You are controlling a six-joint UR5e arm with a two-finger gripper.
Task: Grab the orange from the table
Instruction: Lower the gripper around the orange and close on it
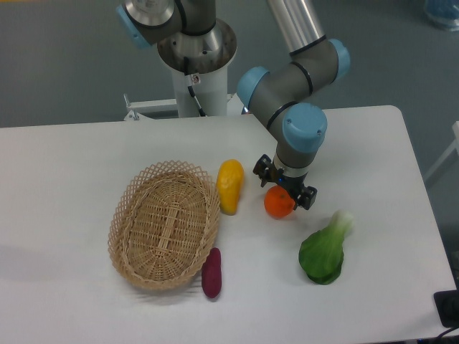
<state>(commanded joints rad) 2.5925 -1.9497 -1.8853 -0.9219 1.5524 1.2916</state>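
Observation:
The orange (278,205) is a small round bright-orange fruit lying on the white table (72,179), right of centre. My gripper (284,185) hangs directly over it, open, with one dark finger at the fruit's upper left and the other at its upper right. The wrist covers the orange's top. I cannot tell whether the fingers touch the fruit.
A yellow mango-like fruit (230,185) stands just left of the orange. A wicker basket (164,223) lies further left, with a purple sweet potato (211,272) at its lower right edge. A green bok choy (325,249) sits to the orange's lower right.

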